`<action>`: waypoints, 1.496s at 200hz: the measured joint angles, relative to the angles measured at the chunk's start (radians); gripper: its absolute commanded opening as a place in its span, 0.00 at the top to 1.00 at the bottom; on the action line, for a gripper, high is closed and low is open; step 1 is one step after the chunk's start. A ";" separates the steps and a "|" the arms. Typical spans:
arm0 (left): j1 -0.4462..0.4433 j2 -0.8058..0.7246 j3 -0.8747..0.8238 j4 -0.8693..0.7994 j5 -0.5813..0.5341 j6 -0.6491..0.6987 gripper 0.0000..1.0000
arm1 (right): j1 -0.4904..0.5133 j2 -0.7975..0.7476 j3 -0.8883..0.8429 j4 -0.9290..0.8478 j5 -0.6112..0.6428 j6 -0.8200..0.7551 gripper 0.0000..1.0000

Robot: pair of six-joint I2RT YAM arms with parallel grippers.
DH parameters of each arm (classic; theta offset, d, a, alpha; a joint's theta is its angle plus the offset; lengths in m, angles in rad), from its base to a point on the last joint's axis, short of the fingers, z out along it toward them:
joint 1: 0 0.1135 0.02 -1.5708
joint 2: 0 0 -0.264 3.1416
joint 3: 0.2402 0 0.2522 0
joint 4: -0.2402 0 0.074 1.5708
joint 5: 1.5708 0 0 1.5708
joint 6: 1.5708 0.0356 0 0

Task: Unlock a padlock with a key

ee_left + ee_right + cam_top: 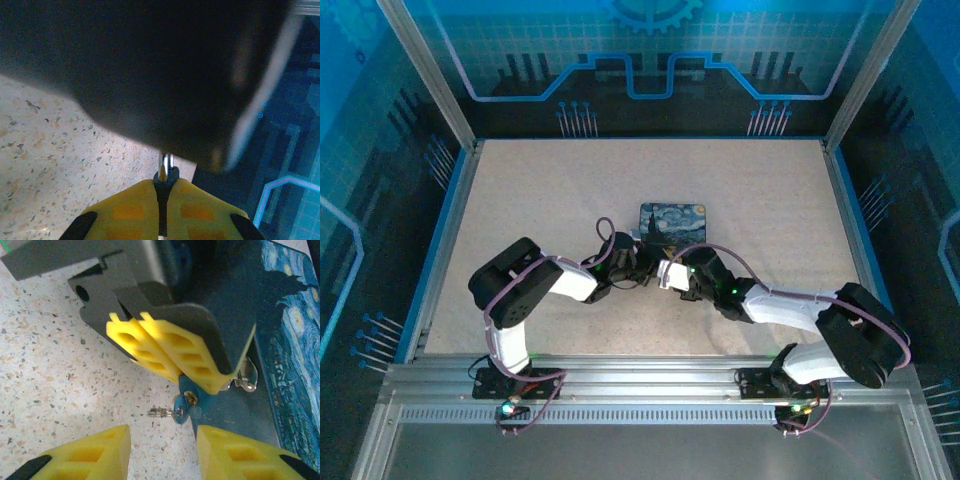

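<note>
The bunch of keys sits just beyond your right gripper, whose fingers are partly open. A key juts out from the bunch's side. Your left gripper is clenched on the keys, and the starry-night tin lies behind it.

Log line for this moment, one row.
left tool: shut on keys | right tool: open, facing key | keys: held by left tool | tin: close by

dim, blue-tinted overhead view, the pale table lit evenly. a dark mass (wholly out of focus) blurs the left wrist view; the right wrist view is bright, sharper.
</note>
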 measured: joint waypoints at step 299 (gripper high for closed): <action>0.000 0.000 0.000 0.008 -0.024 -0.026 0.94 | 0.013 0.058 0.023 0.070 0.095 0.061 0.99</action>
